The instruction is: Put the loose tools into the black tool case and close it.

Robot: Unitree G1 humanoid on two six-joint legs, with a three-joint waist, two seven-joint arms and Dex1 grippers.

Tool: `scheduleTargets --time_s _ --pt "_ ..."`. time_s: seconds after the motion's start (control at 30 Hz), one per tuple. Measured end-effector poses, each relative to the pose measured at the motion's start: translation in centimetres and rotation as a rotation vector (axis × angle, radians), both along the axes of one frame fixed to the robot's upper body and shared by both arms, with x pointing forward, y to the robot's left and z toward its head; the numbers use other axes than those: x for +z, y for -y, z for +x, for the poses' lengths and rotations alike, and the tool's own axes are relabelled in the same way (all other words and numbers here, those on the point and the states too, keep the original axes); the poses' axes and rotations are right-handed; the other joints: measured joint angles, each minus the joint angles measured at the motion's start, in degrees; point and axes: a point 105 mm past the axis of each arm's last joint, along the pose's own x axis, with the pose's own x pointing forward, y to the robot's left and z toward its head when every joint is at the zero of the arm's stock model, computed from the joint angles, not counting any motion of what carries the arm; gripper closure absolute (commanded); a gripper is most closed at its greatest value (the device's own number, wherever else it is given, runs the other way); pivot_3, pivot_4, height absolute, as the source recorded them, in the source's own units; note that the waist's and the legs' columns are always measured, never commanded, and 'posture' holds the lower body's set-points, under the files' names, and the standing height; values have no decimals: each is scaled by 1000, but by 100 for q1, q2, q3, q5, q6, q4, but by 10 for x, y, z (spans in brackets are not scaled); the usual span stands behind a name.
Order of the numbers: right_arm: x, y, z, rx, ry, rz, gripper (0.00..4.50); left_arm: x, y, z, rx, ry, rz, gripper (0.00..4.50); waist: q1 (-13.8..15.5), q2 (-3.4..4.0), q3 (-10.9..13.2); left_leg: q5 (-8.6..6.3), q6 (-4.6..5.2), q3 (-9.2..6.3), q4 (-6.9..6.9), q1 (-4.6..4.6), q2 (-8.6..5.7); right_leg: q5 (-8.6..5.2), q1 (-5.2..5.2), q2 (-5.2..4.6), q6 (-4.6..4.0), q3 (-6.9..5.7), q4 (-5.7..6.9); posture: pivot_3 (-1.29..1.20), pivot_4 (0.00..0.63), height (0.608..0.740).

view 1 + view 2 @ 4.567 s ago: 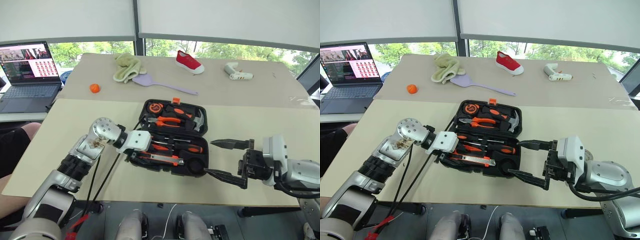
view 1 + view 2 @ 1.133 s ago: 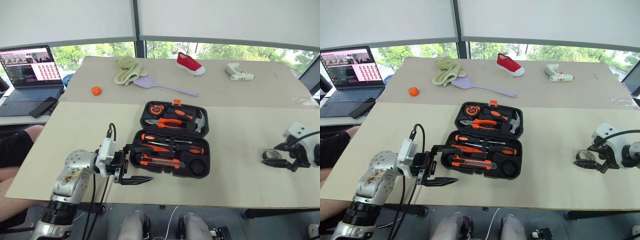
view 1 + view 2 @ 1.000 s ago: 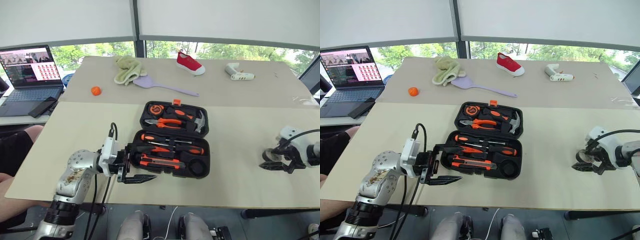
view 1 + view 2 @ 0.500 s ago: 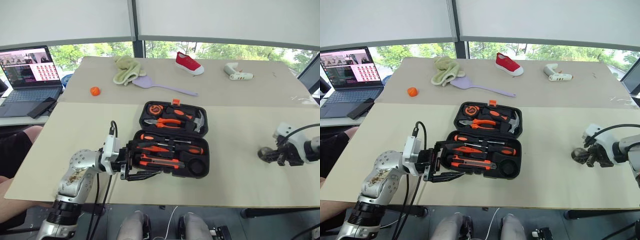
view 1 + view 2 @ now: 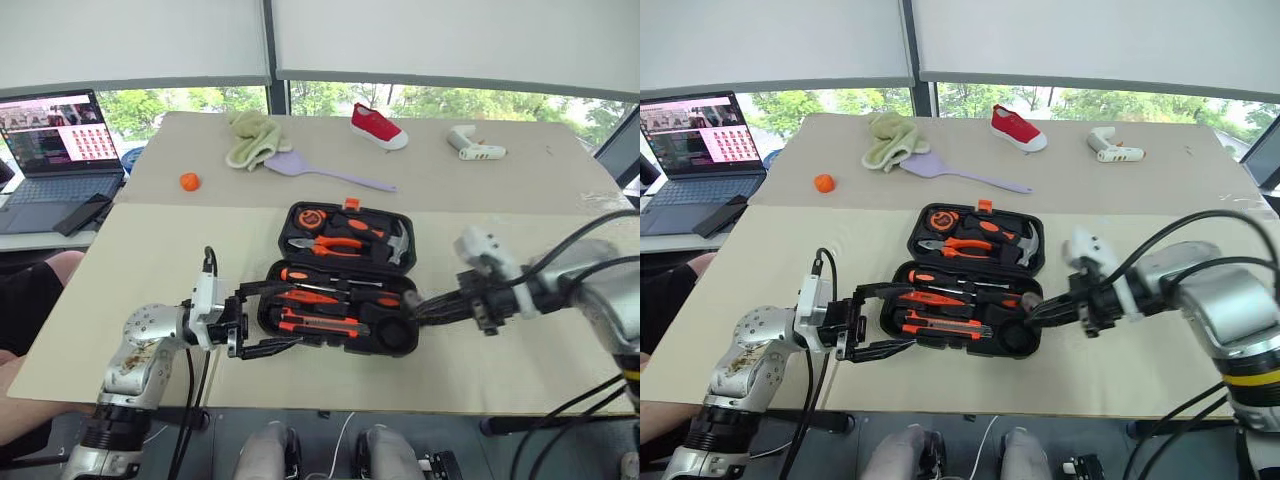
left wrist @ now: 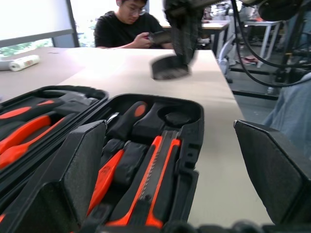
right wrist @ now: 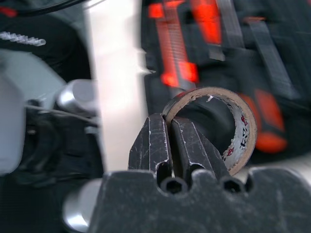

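On the cream table (image 5: pixel 150 250), near its front edge, the black case (image 5: pixel 345 275) lies open. Its far half holds pliers (image 5: pixel 335 243) and a hammer (image 5: pixel 398 240). Its near half holds two screwdrivers (image 5: pixel 315 296) and a knife (image 5: pixel 320 323), with a round slot (image 5: pixel 392 333) at the right end.

At the case's right end, the right gripper (image 5: pixel 1032 308) pinches the tape roll (image 7: pixel 228 124) by its wall, fingers pressed together on the rim. In the left wrist view the roll appears as a dark blur (image 6: pixel 169 68) above the case's right end, off the table.

By the left end of the case, the left gripper (image 5: pixel 268 318) points toward it with fingers spread wide, one at the case's near left corner and one over its left edge, gripping nothing.

Farther back lie a laptop (image 5: pixel 55 140), an orange ball (image 5: pixel 188 181), a cloth (image 5: pixel 250 135), a lilac spatula (image 5: pixel 320 170), a red shoe (image 5: pixel 378 125) and a white tool (image 5: pixel 475 143). A person (image 6: pixel 129 24) sits behind the table in the left wrist view.
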Motion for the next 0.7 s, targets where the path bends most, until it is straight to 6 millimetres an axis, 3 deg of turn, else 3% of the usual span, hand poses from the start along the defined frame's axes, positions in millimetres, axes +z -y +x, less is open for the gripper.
scheduleTargets --time_s 0.27,0.6,0.7 --pt "-30 -1 1 -7 10 -175 4416 -15 -14 -9 25 -31 61 0 -8 0 0 29 -3 10 4 -54 -7 2 -59 19 0 1 20 0 150 740" --pt "-34 -4 4 43 62 -245 4416 -14 -15 -8 46 -20 60 0 15 -1 0 27 1 11 8 -54 -6 3 -58 20 2 0 19 0 150 740" --pt "-34 -5 4 63 66 -243 3600 -13 -16 -6 73 -29 51 0 9 -2 1 27 1 11 8 -54 -6 3 -57 20 3 0 19 0 150 740"
